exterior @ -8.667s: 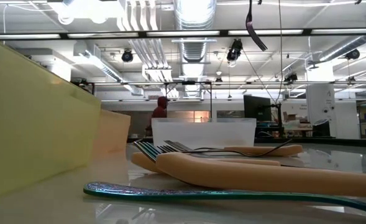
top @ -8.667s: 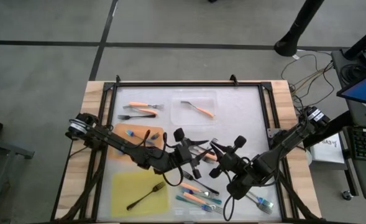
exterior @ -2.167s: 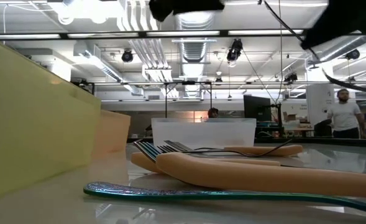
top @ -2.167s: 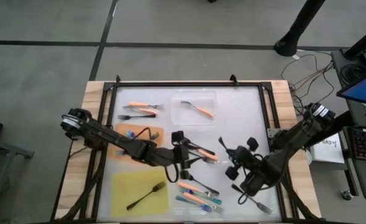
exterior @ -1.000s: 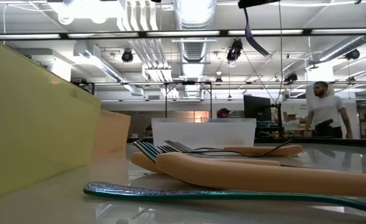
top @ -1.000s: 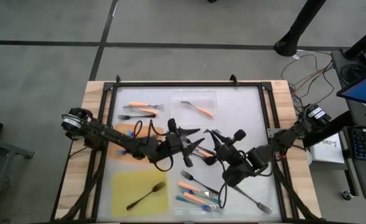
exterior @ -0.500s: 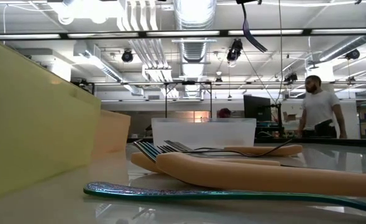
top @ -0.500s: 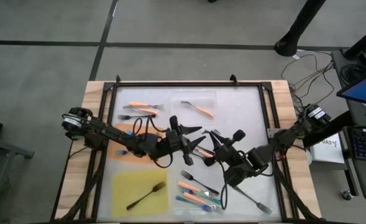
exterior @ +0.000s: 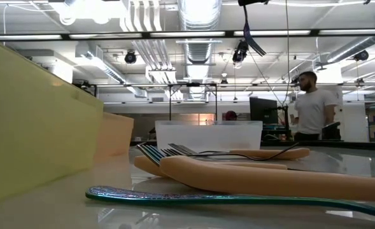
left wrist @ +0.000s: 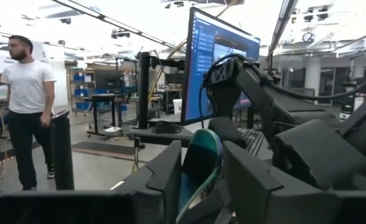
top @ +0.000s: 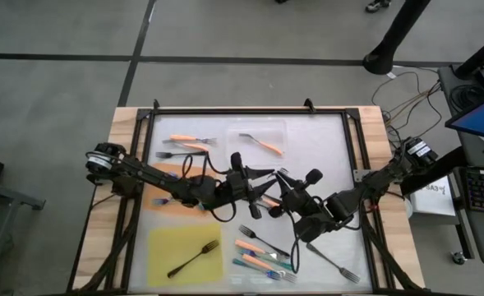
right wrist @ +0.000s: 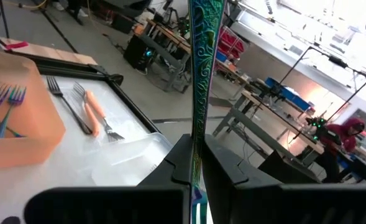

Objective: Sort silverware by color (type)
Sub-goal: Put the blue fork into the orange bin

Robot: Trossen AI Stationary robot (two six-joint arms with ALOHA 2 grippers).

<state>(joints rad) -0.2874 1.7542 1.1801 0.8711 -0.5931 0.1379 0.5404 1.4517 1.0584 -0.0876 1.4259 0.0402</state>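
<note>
Left arm: is being stretched high from the table's left edge to the middle, wrist pointed right.
Left gripper [top: 262, 197]: is being held mid-table, right against the right gripper; its fingers [left wrist: 170, 177] are being set narrowly around the rounded end of a teal fork [left wrist: 200, 163], touching or nearly so.
Right arm: is being reached in from the right edge, bent, wrist aimed left and far.
Right gripper [top: 281, 191]: is being kept clamped on the same teal fork [right wrist: 202, 74], whose patterned handle is being held upright between its fingers [right wrist: 181, 163].
Orange bin [top: 169, 174]: is lying at the left, partly covered by the left arm; teal forks [right wrist: 1, 102] are resting in it.
Yellow bin [top: 163, 247]: one black fork [top: 192, 257] is lying in it, near left.
Tray [top: 256, 145]: an orange fork [top: 268, 145] is lying in it, far middle.
Other forks [top: 262, 255]: are lying loose near the middle.
</note>
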